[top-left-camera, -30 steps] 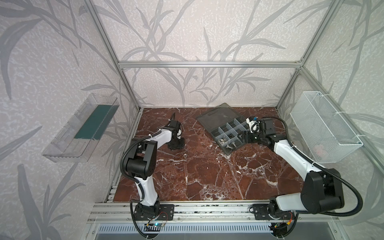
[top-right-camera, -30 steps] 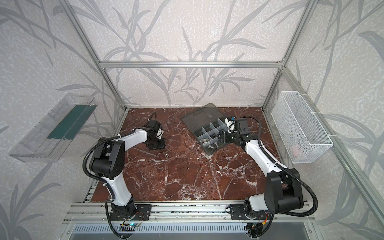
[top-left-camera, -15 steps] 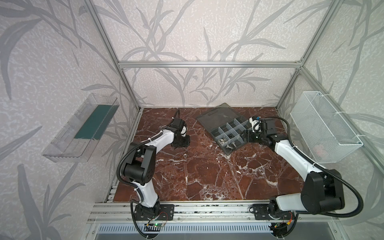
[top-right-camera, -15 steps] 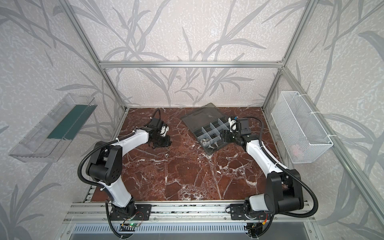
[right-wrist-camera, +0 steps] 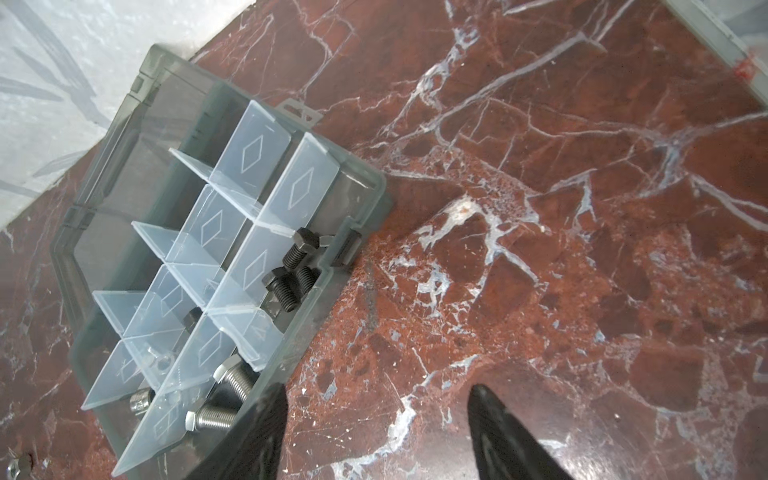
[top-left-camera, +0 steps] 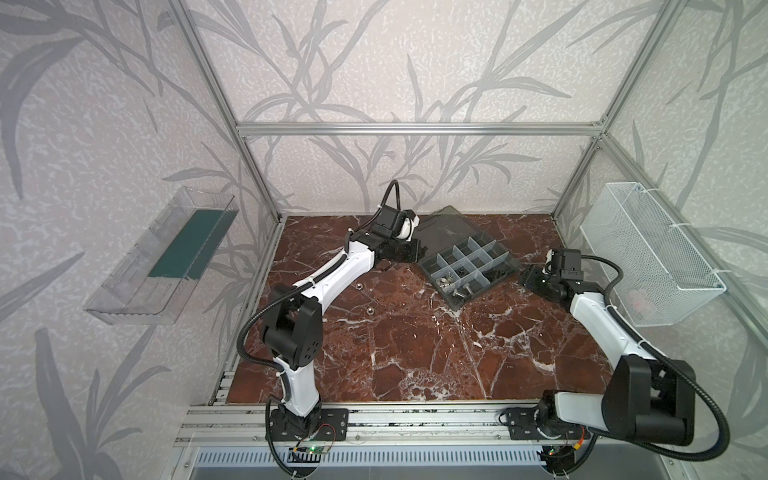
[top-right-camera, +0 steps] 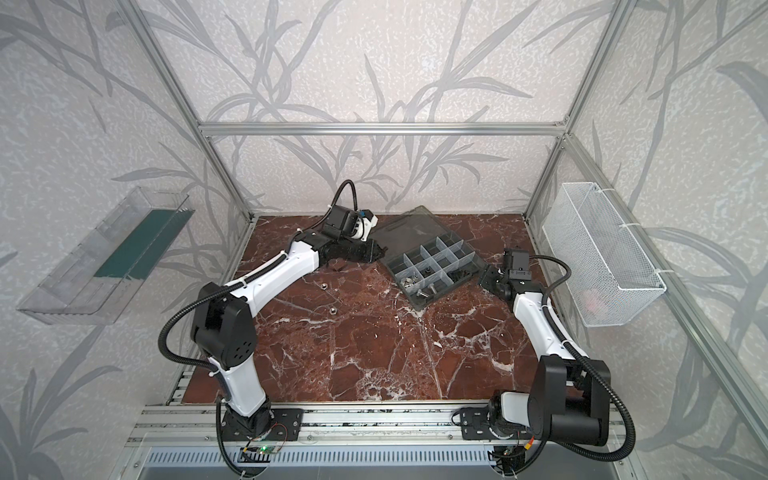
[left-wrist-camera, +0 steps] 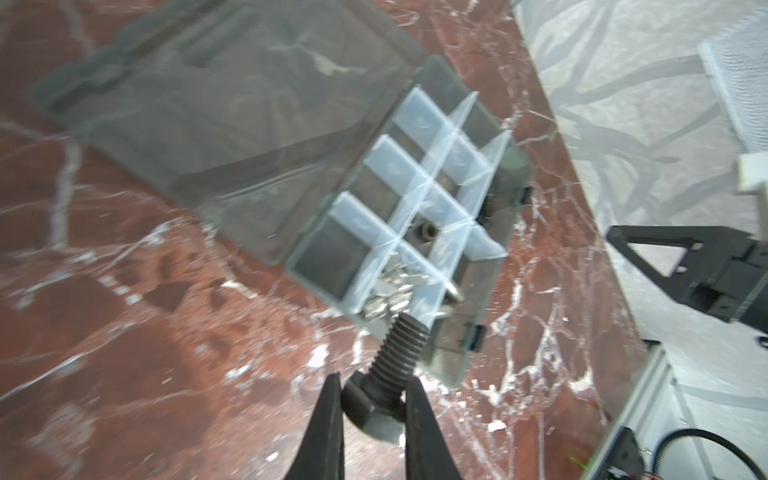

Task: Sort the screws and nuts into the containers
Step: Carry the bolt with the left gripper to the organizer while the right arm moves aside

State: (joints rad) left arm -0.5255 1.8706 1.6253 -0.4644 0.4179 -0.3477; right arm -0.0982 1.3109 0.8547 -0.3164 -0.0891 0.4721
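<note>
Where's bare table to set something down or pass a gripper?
Free: red marble tabletop from the two small silver nuts forward to the aluminium base rail. Crowded: back, where left gripper, holding a black screw, and right gripper flank the smoky-grey plastic organiser box.

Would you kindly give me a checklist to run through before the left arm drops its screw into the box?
1. Grip: ok; the left gripper is shut on the black screw by its head.
2. Access: ok; the box is open, the lid flat.
3. Target: ok; black screws lie in one compartment on its latch side.
4. Position: not ok; in both top views the left gripper is at the opposite end of the box, not above that compartment.
5. Clearance: cannot tell; the right gripper is open, close beside that latch side.
</note>
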